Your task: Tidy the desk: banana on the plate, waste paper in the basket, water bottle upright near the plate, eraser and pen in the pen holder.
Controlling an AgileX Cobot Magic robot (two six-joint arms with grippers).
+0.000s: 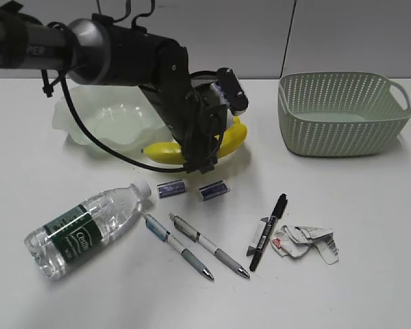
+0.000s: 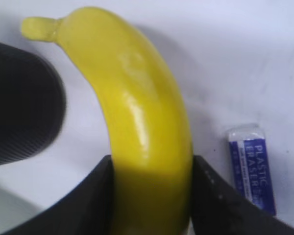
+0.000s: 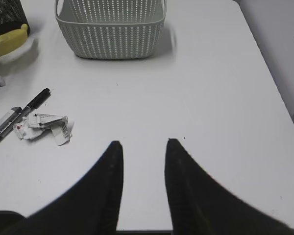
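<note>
banana (image 2: 147,127) between left gripper (image 2: 152,196) jaws, both sides touching

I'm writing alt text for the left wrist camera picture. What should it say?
A yellow banana fills the frame, held over a white desk with the left gripper closing its two black fingers against either side of it. A blue plastic eraser lies to the right.

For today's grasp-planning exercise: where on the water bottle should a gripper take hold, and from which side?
The water bottle lies on its side on the desk. Probably best to come from above, jaws across the labelled middle: the widest, most even part, unlike the narrowing neck by the white cap.
</note>
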